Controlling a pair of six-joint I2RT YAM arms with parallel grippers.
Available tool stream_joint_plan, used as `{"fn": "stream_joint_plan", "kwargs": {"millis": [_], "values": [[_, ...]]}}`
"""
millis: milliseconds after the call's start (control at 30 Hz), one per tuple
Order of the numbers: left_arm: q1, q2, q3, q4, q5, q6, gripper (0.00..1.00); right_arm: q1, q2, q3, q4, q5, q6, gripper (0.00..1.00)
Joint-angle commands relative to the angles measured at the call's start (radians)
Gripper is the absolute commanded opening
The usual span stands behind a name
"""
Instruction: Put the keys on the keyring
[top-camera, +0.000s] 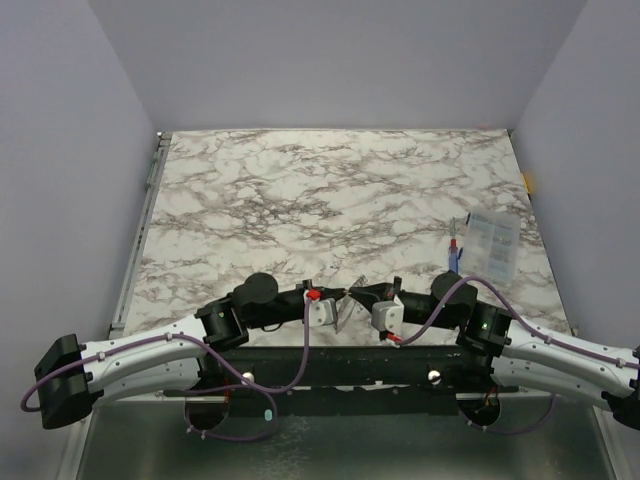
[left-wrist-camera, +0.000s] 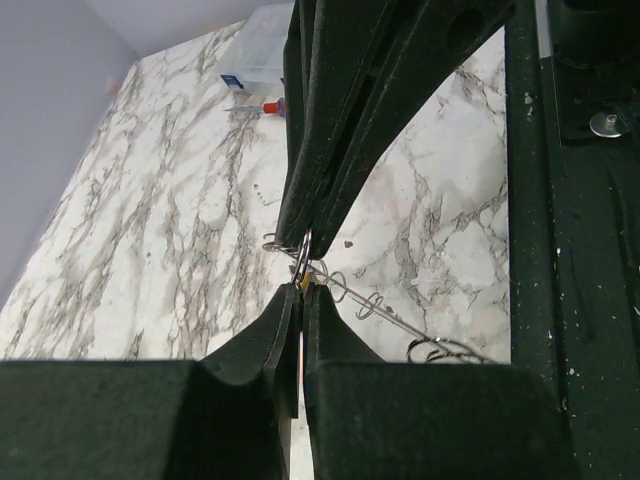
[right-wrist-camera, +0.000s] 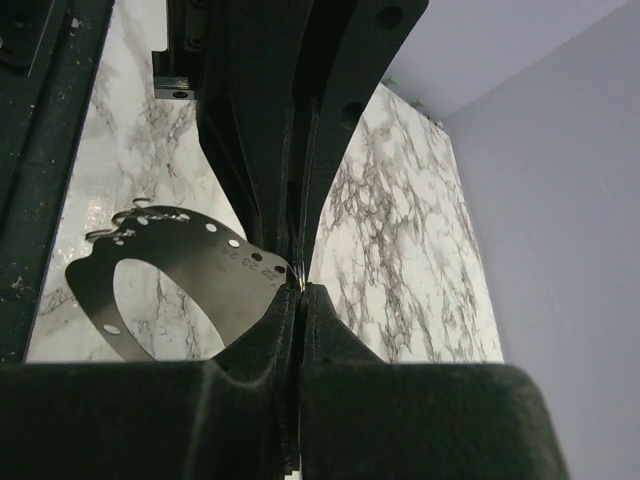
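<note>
Left claw (left-wrist-camera: 301, 292) and right claw (right-wrist-camera: 300, 290), closed, meet at one keyring (left-wrist-camera: 303, 257).

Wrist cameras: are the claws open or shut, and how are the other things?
Thin silvery wire keyring: lifted off the white marble table.
Left gripper: shut, tips touching the keyring.
Right gripper: shut, tips touching the keyring.
Flat grey metal plate with oval hole: lifted, tilted, beside the tips.
Clear plastic box: resting on the table.
</note>
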Motion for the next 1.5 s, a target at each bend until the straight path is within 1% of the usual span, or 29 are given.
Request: {"fn": "stream_joint_plan", "kwargs": {"millis": [0,133,200,333,500,733,900,933,1000,1100,1200,1367,1400,1433,1467], "values": [[-0.001,0.003,0.026,0.006,-0.013,0.005,0.04,0.002,-0.021,-0.013,0.072,-0.044,0.025,0.01],[-0.001,-0.003,0.026,0.005,-0.01,0.005,0.04,0.002,-0.02,-0.017,0.078,-0.049,0.03,0.01],[-0.001,-0.008,0.026,0.006,-0.003,0.005,0.07,0.002,-0.02,-0.018,0.08,-0.048,0.031,0.01],[0.0,-0.016,0.026,0.006,0.018,0.005,0.23,0.002,-0.023,-0.02,0.087,-0.051,0.034,0.01],[-0.001,-0.019,0.026,0.008,0.046,0.002,0.32,0.002,-0.021,-0.028,0.105,-0.063,0.044,0.01],[-0.001,-0.017,0.024,0.023,0.107,-0.006,0.38,0.002,0.005,-0.031,0.136,-0.08,0.052,0.01],[0.0,-0.023,0.019,0.036,0.117,-0.012,0.38,0.003,0.016,-0.031,0.147,-0.093,0.059,0.01],[-0.001,-0.025,0.018,0.039,0.114,-0.012,0.38,0.003,0.018,-0.03,0.147,-0.094,0.061,0.01],[-0.001,-0.029,0.016,0.041,0.108,-0.01,0.34,0.002,0.019,-0.03,0.147,-0.099,0.065,0.01],[-0.001,-0.034,0.016,0.044,0.099,-0.009,0.21,0.002,0.019,-0.031,0.147,-0.105,0.071,0.01],[-0.001,-0.039,0.015,0.047,0.092,-0.011,0.14,0.002,0.019,-0.029,0.138,-0.112,0.077,0.01],[-0.001,-0.038,0.015,0.053,0.082,-0.022,0.13,0.002,0.027,-0.025,0.125,-0.119,0.086,0.01],[-0.001,-0.039,0.015,0.055,0.081,-0.022,0.1,0.003,0.031,-0.024,0.125,-0.124,0.088,0.01],[-0.002,-0.042,0.015,0.055,0.077,-0.022,0.02,0.002,0.034,-0.022,0.118,-0.125,0.087,0.01],[-0.001,-0.045,0.014,0.056,0.071,-0.02,0.0,0.002,0.037,-0.02,0.109,-0.124,0.086,0.01]]}}
